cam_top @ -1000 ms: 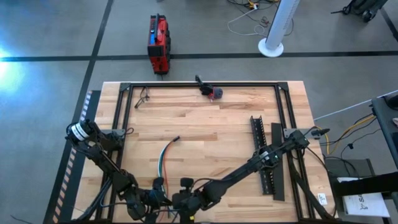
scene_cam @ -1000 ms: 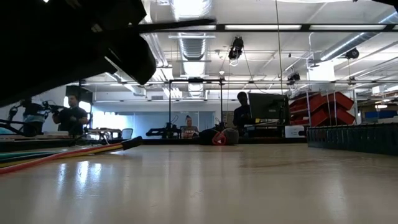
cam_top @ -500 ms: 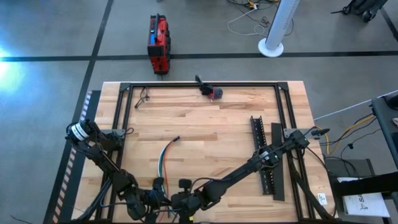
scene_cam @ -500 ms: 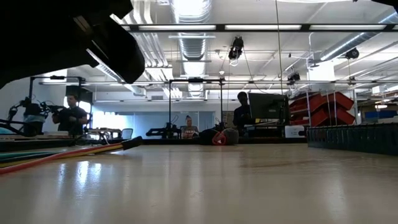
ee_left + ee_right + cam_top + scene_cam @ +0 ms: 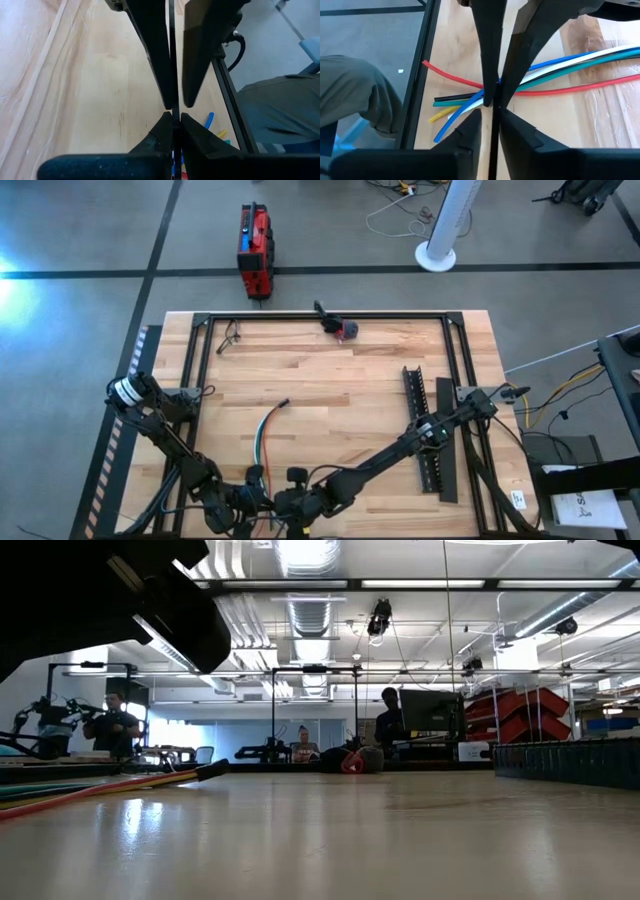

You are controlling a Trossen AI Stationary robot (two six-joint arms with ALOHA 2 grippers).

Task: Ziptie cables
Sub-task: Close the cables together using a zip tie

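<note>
Meeting at the worktop's six-o'clock edge, both pincers are at one thin black strip, likely the ziptie, between them. Right pincer is still closing, showing a narrow gap, and left pincer is clamped on it, seemingly keeping it taut over the cables. These are lying fanned beneath, running toward twelve o'clock.
</note>
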